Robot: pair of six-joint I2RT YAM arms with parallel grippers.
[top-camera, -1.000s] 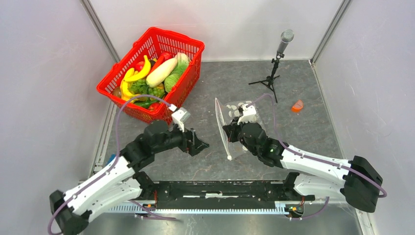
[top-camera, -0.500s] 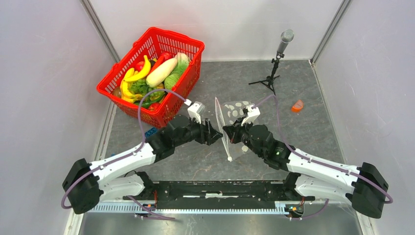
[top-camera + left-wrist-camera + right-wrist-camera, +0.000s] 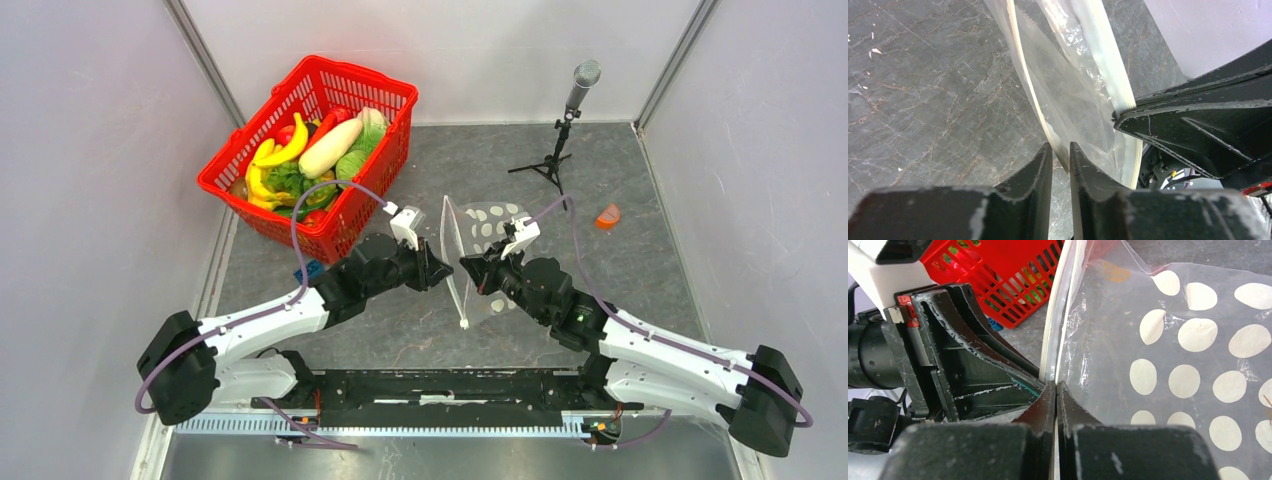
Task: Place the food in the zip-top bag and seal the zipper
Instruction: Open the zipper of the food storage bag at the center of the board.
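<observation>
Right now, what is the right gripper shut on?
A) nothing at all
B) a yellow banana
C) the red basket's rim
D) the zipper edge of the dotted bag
D: in the right wrist view, the right gripper is pinched shut on the whitish zipper that runs along the edge of the zip-top bag.

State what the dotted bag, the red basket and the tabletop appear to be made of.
Zip-top bag: thin clear plastic film, glossy; it creases and is see-through. Red basket: moulded plastic, probably rigid; uniform colour, open lattice walls. Tabletop: dark grey, veined like stone, perhaps printed laminate.
</observation>
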